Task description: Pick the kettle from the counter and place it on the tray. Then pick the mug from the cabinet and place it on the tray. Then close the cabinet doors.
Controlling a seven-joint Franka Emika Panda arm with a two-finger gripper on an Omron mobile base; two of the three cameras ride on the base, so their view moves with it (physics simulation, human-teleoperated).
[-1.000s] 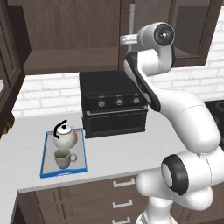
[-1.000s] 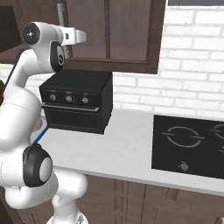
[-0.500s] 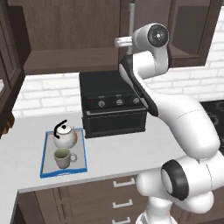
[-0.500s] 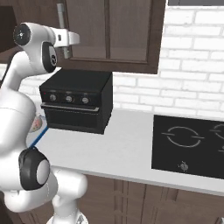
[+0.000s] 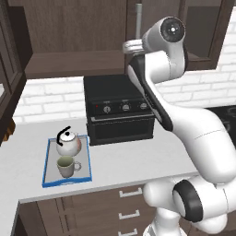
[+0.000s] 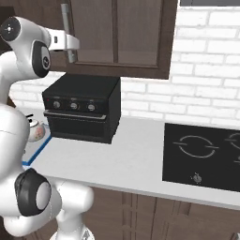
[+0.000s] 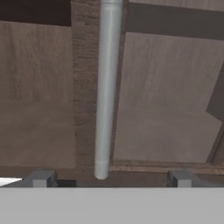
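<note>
The white kettle (image 5: pixel 68 144) and the pale mug (image 5: pixel 66 166) both stand on the blue-rimmed tray (image 5: pixel 48 171) on the counter (image 5: pixel 124 156). The kettle (image 6: pixel 35 131) also peeks out behind my arm, on the tray (image 6: pixel 38 147). The cabinet (image 5: pixel 78 41) shows its plank-lined inside; its left door (image 5: pixel 11 60) is swung out. My gripper (image 5: pixel 131 46) (image 6: pixel 71 43) (image 7: pixel 109 179) is open, up at the lower end of the right door's grey bar handle (image 7: pixel 105 87) (image 5: pixel 138 20) (image 6: pixel 66 26). Both fingertips (image 7: pixel 41 178) stand wide of the bar, gripping nothing.
A black oven box (image 5: pixel 120 110) (image 6: pixel 82 110) sits on the counter under the cabinet, right of the tray. A black cooktop (image 6: pixel 201 154) lies at the far right. White brick wall (image 6: pixel 206 84) runs behind. Drawers (image 5: pixel 129 207) are below the counter edge.
The arm's upper joints have swung slightly while the hand has drawn back from the door. Kettle, mug and tray have not moved. The gripper stays open.
</note>
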